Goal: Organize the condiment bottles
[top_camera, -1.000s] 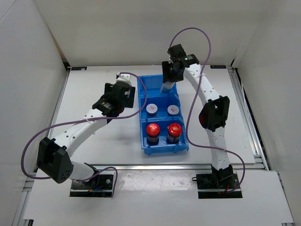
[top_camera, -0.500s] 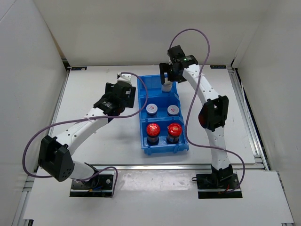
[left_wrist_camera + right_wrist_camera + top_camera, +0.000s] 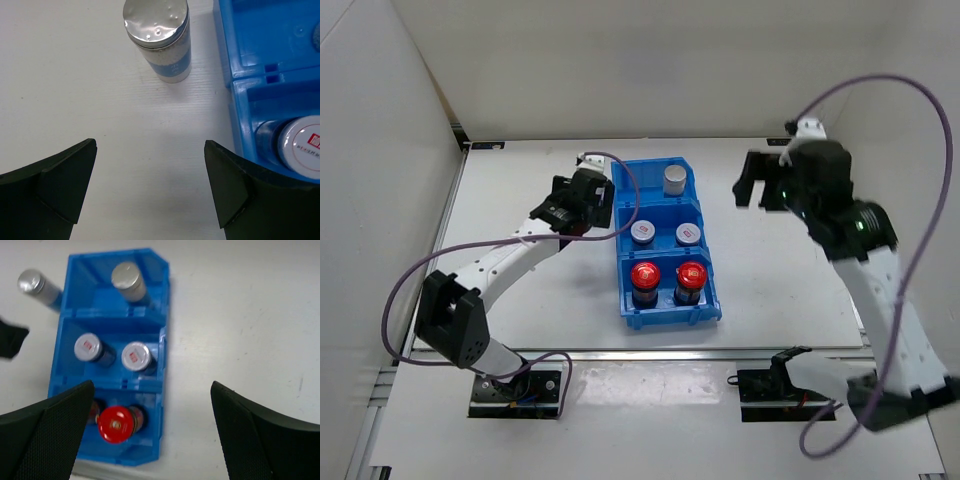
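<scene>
Red-capped bottles (image 3: 645, 275) stand side by side in the near compartment of the bin (image 3: 665, 318); the white-lidded bottles (image 3: 642, 232) fill the middle compartment, also side by side. One grey-capped bottle (image 3: 675, 180) stands upright in the far compartment, toward its right side, with the space beside it bare. All five are upright.

The other grey bottle (image 3: 170, 60) is outside the bin; it stands upright on the table (image 3: 770, 280), just beside the left wall of the far compartment, with a narrow strip of table between them in the left wrist view. The right wrist view shows the same bottle at the bin's far left corner (image 3: 30, 281); from the top camera the left arm hides it.

The left gripper (image 3: 582, 195) hangs over the table just left of the bin, jaws spread wide and holding nothing; the loose bottle stands ahead of its fingers (image 3: 65, 180), well clear of both.

The right gripper (image 3: 757, 190) is raised high, off to the right of the bin; its jaws are also spread wide and empty, and its camera looks down on the whole bin.
</scene>
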You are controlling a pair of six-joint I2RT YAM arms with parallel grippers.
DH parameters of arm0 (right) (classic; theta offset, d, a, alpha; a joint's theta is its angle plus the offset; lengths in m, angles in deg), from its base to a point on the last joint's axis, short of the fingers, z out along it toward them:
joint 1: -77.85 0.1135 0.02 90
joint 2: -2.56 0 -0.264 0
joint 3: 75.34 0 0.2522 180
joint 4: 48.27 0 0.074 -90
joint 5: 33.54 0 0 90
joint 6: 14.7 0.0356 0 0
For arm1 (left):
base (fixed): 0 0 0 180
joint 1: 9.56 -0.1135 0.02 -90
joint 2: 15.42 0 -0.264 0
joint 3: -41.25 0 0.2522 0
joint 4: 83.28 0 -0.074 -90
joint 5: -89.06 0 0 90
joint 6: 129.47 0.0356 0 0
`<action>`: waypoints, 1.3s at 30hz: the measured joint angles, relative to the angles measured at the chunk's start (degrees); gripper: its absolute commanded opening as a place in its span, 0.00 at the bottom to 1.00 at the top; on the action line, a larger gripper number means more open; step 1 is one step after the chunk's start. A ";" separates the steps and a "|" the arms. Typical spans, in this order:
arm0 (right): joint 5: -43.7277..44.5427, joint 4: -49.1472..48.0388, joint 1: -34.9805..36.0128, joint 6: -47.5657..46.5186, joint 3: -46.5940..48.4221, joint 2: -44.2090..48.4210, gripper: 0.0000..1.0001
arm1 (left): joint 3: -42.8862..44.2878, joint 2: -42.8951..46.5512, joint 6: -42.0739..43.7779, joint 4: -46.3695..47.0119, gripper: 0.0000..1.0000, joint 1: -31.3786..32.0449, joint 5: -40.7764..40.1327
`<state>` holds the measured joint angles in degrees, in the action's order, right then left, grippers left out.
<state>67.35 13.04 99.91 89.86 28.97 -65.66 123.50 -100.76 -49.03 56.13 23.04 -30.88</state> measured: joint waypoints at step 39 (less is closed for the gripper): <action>-7.82 12.41 3.74 3.87 -28.83 23.02 1.00 | 31.28 -31.15 -9.81 -6.19 0.51 -13.33 16.90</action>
<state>59.53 25.45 103.65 93.73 0.14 -42.65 154.78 -131.91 -58.85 49.94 9.70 -13.98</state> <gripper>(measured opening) 0.998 0.661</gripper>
